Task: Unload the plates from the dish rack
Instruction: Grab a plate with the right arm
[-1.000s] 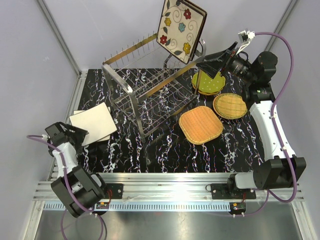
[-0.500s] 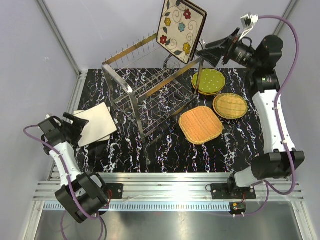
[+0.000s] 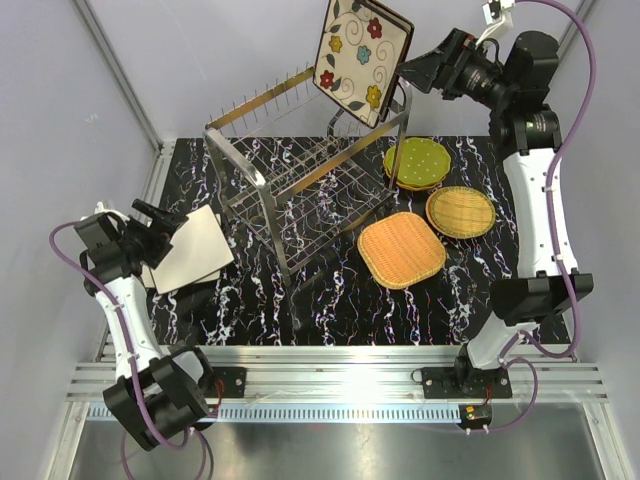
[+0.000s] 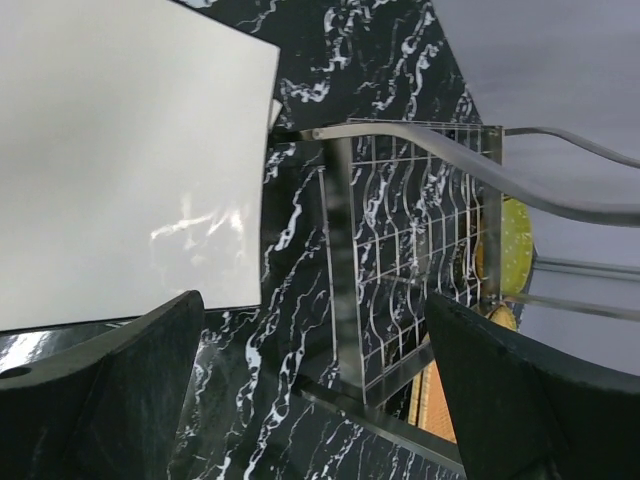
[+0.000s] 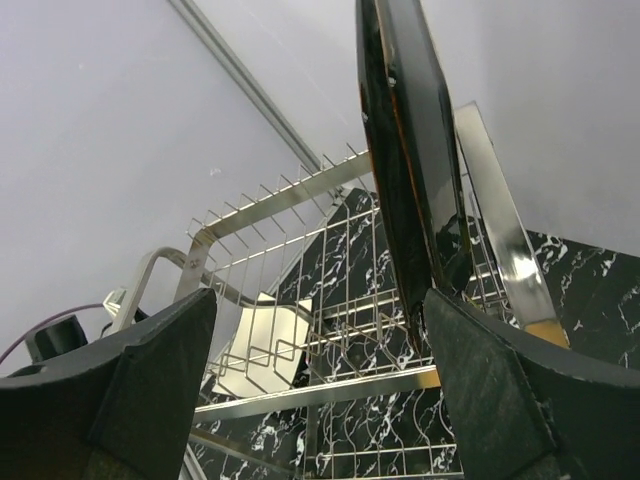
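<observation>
Two square plates (image 3: 362,57), upright in the chrome dish rack (image 3: 250,172), could be toppled if clipped by the wide-open right gripper (image 3: 410,76).

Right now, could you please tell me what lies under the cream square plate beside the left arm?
A second cream plate: only a corner and edge peek out beneath the top plate. The rest is covered, so I cannot tell whether anything lies below.

Upper centre, the cream square plate (image 3: 362,55) bears red, yellow and blue flowers; the green octagonal plate (image 3: 418,160) is dotted; the black marble tabletop (image 3: 330,300) is white-veined.
</observation>
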